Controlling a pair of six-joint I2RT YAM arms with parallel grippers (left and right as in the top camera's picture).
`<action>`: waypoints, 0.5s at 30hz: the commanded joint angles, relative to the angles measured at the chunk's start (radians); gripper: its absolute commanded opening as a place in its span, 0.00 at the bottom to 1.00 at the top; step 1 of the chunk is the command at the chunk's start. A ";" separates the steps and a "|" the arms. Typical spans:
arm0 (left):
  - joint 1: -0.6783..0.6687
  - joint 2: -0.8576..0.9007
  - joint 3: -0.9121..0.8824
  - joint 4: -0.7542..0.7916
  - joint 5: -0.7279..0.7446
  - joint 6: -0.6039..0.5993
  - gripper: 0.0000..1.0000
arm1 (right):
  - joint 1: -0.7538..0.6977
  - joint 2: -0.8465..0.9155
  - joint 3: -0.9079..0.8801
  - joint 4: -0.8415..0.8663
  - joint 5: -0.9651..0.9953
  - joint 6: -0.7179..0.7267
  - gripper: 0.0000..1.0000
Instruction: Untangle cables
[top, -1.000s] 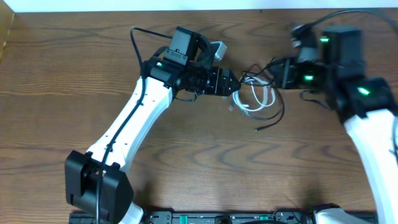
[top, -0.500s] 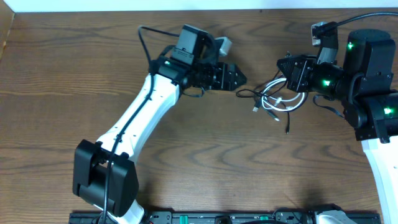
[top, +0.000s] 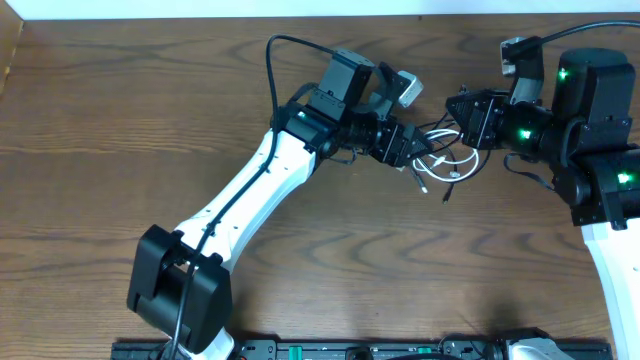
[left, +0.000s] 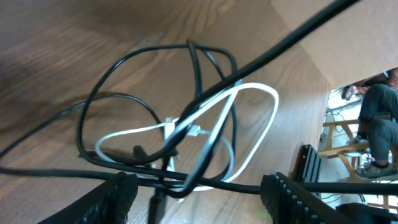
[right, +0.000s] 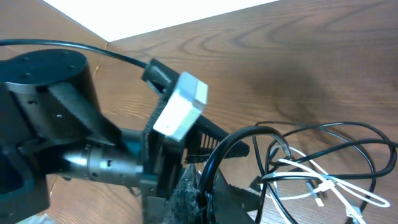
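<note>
Cables (top: 447, 162): black loops tangled with one white cable (left: 255, 87), hanging in the air from the right gripper, between the two grippers. Left gripper (top: 412, 150): arm stretched long from the near-left base, fingers (left: 115, 196) spread wide, black strands crossing the gap. Right gripper (top: 463, 112): reaching in from the right, pinched onto a black strand of the cables

Brown wood-grain table (top: 100, 200), seated person (left: 376, 121) beyond
</note>
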 joint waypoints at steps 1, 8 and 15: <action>-0.012 0.056 0.005 0.009 -0.018 -0.007 0.68 | -0.010 -0.004 0.009 0.000 -0.010 0.010 0.01; -0.043 0.112 0.005 0.080 -0.019 -0.037 0.68 | -0.010 -0.004 0.009 -0.004 -0.010 0.009 0.01; -0.055 0.163 0.005 0.118 -0.063 -0.074 0.48 | -0.011 -0.004 0.009 -0.019 -0.006 0.001 0.01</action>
